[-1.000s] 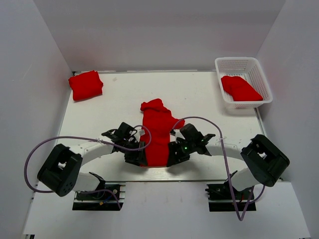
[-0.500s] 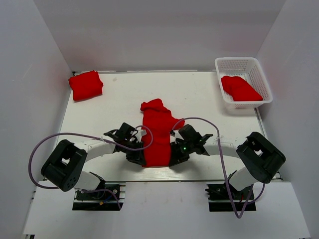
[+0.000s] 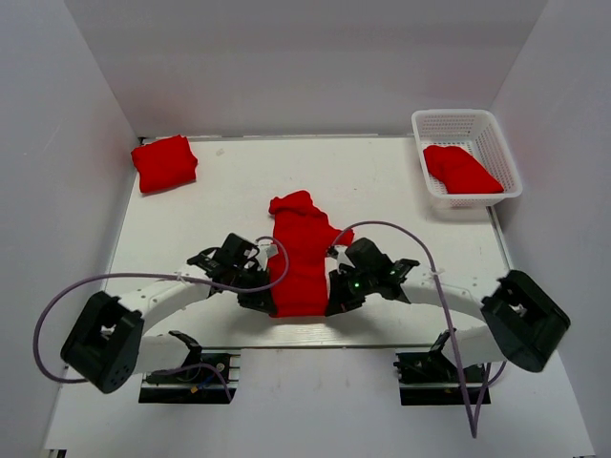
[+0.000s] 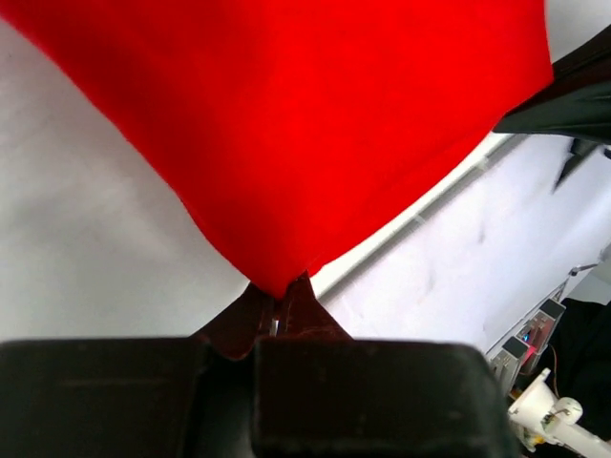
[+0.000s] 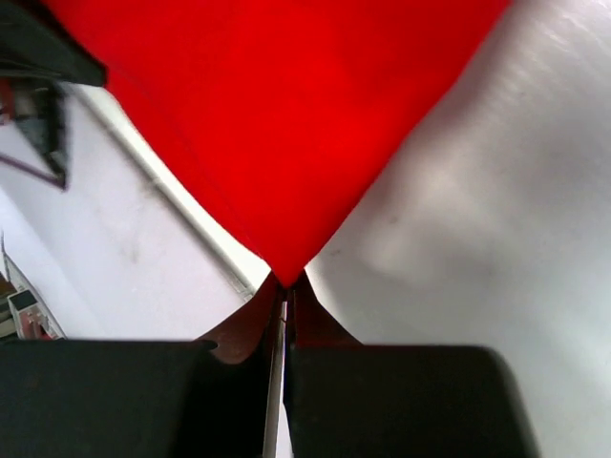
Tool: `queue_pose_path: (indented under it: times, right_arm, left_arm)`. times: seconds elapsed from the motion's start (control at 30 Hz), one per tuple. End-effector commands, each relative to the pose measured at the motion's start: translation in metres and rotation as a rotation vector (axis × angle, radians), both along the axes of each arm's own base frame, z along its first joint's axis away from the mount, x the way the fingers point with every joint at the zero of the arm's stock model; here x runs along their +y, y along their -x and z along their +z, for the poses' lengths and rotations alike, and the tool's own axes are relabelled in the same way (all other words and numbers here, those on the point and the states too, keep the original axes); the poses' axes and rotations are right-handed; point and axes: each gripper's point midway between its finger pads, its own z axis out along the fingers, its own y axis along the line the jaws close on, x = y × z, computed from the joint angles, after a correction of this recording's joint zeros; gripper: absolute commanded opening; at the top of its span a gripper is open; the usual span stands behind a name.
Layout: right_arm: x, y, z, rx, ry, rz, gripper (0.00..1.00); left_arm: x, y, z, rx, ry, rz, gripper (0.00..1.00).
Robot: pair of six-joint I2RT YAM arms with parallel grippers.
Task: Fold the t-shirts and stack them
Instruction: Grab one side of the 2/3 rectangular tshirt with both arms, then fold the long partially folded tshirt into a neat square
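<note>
- One folded t-shirt [image 3: 164, 162] sits at the far-left corner of the table [image 3: 382, 191]; an unfolded t-shirt [image 3: 461, 169] waits in the basket [image 3: 456, 115].
- The centre t-shirt [image 3: 301, 262] lies as a narrow strip at near-centre; the left gripper [image 4: 282, 296] and right gripper [image 5: 286, 283] each pinch a near corner. Folds and stacking remain.

I can't read any text, label, brand or number in any view. The t-shirts [image 3: 304, 262] are plain red and the basket [image 3: 454, 122] shows no legible marking. The small parts by the arm bases are too blurred for me to read.
</note>
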Motion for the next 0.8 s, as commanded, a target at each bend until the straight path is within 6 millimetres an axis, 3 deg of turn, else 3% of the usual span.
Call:
queue_pose_path:
  times: [0.0, 0.07, 0.13, 0.17, 0.2, 0.23, 0.3, 0.33, 0.47, 0.53, 0.57, 0.6, 0.77]
  right_arm:
    - [-0.004, 0.003, 0.026, -0.04, -0.022, -0.022, 0.0]
    - [-0.002, 0.003, 0.043, -0.072, -0.038, -0.018, 0.0]
    - [0.004, -0.013, 0.072, -0.147, -0.061, -0.047, 0.0]
    - [0.0, -0.015, 0.076, -0.151, -0.037, -0.059, 0.0]
    - [0.0, -0.024, 0.081, -0.196, -0.027, -0.067, 0.0]
    - [0.012, -0.037, 0.107, -0.249, -0.07, -0.073, 0.0]
    - [0.009, -0.053, 0.115, -0.316, -0.035, -0.087, 0.0]
    - [0.019, -0.068, 0.134, -0.353, -0.052, -0.1, 0.0]
    - [0.02, -0.106, 0.146, -0.446, 0.036, -0.138, 0.0]
    - [0.016, -0.131, 0.164, -0.513, 0.042, -0.185, 0.0]
    - [0.017, -0.138, 0.157, -0.51, 0.062, -0.188, 0.0]
    - [0.015, -0.156, 0.169, -0.537, 0.045, -0.223, 0.0]
    - [0.013, -0.2, 0.147, -0.509, 0.104, -0.224, 0.0]
  left_arm:
    - [0.0, -0.002, 0.031, -0.06, 0.012, -0.014, 0.0]
    - [-0.002, -0.003, 0.044, -0.063, 0.029, -0.008, 0.0]
    - [-0.005, -0.013, 0.065, -0.097, 0.027, 0.012, 0.0]
    - [-0.006, -0.018, 0.073, -0.116, 0.026, 0.018, 0.0]
    - [-0.005, -0.032, 0.089, -0.157, 0.01, 0.038, 0.0]
    - [-0.006, -0.04, 0.093, -0.16, -0.004, 0.045, 0.0]
    - [-0.01, -0.063, 0.117, -0.227, -0.019, 0.052, 0.0]
    - [-0.011, -0.071, 0.123, -0.237, -0.032, 0.061, 0.0]
    - [-0.012, -0.121, 0.146, -0.309, -0.074, 0.101, 0.0]
    - [-0.006, -0.142, 0.135, -0.29, -0.117, 0.122, 0.0]
    - [-0.008, -0.154, 0.143, -0.305, -0.109, 0.135, 0.0]
    - [-0.007, -0.162, 0.14, -0.306, -0.118, 0.134, 0.0]
    - [-0.004, -0.209, 0.123, -0.263, -0.11, 0.166, 0.0]
